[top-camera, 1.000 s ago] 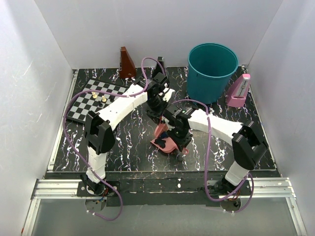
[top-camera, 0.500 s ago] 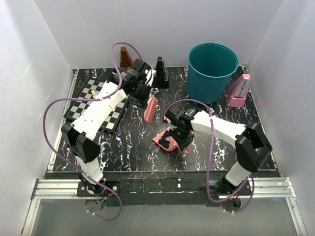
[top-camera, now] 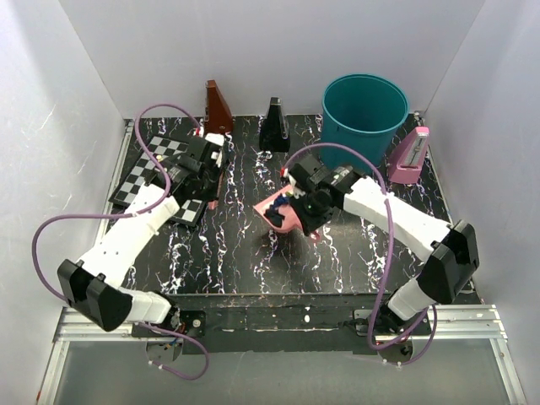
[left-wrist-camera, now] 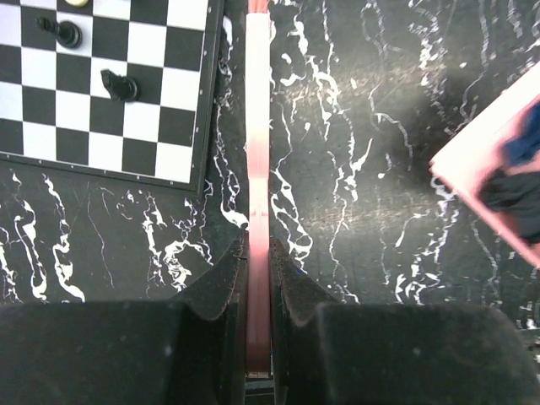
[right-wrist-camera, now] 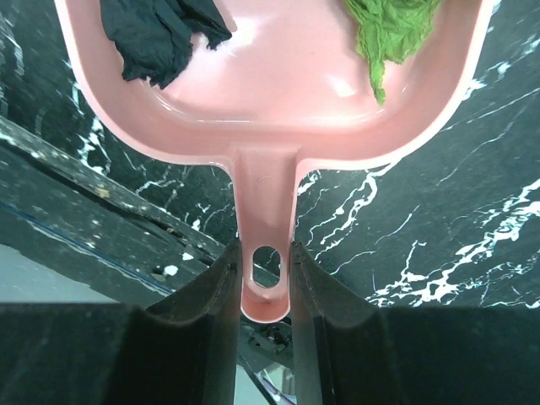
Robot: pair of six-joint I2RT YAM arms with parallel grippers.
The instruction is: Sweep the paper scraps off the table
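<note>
Right gripper (right-wrist-camera: 266, 253) is clamped tight on the handle of the pink dustpan (right-wrist-camera: 278, 93), holding it tilted over the middle of the table (top-camera: 236, 253). Three paper scraps (right-wrist-camera: 160, 38) show up in the pan: a black and a dark blue one on one side and a green wad (right-wrist-camera: 388, 25) on the other, well apart. The teal bucket (top-camera: 364, 110) stands at the back right. Left gripper (left-wrist-camera: 258, 253) is pinching the pink brush (left-wrist-camera: 258, 126), which runs alongside the chessboard (left-wrist-camera: 110, 93) edge.

Lab cell — white enclosure walls (top-camera: 253, 51), aluminium rail (top-camera: 270, 327) (robot mount).
</note>
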